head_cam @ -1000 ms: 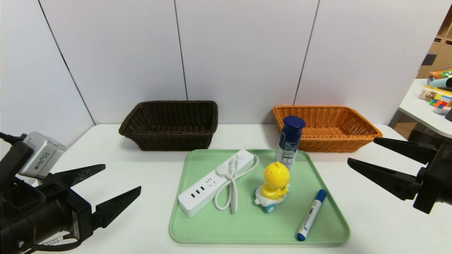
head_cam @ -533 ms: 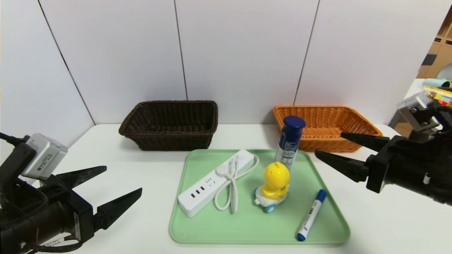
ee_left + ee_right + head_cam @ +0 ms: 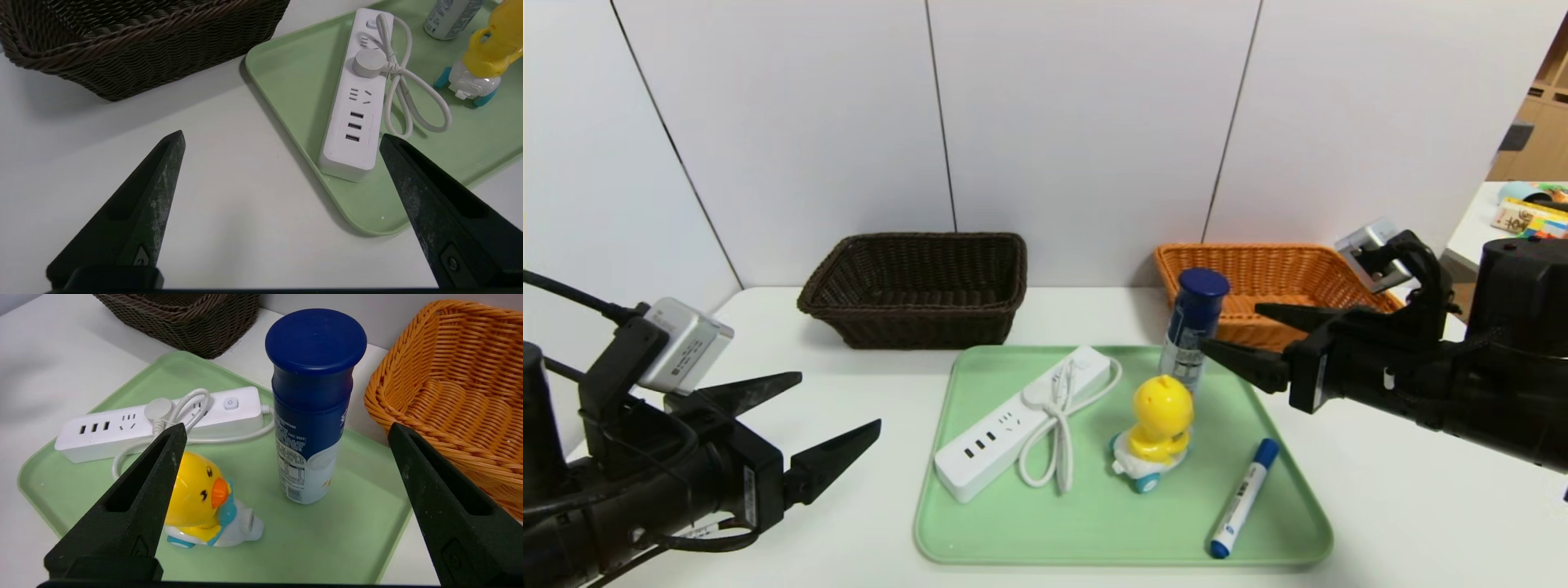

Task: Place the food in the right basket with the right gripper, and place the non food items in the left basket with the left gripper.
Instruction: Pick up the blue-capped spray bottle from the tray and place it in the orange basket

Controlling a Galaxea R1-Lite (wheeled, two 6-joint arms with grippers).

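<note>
Left gripper [image 3: 837, 404] sits lower left of the head view over bare table, jaws spread wide, nothing between them. It points toward the tray's far-left corner.

Dark basket [image 3: 915, 286], upper left of centre against the wall: looks empty.

Green tray [image 3: 1094, 523], centre, holds all four items:
- Power strip [image 3: 1013, 420] lies diagonally on the tray's left half, with its cord [image 3: 1054, 433] looped and tied on top. Probably rigid plastic, moderate weight, smooth. I'd pinch across the narrow body mid-length; the cord is floppy and may snag.
- Duck toy [image 3: 1160, 433] stands just right of the strip. Likely light hollow plastic, and its wheeled base could roll. I'd take the round head or body from the sides.
- Can [image 3: 1194, 327] stands upright at the tray's back edge, just behind the duck. Likely stiff, smooth wall, tall and narrow, so it tips easily. I'd grip mid-body below the blue cap and square on.
- Marker [image 3: 1243, 496] lies flat at the lower right of the tray. Thin, light, will roll; pinch across the barrel.

Right gripper [image 3: 1229, 331] reaches in from the right at can height, jaws fully apart and empty. In the right wrist view the can [image 3: 312, 412] lies in line between the fingers [image 3: 139, 498] but still ahead of the tips, no contact.

Orange basket [image 3: 1282, 294], upper right just behind the can: no items visible inside.
</note>
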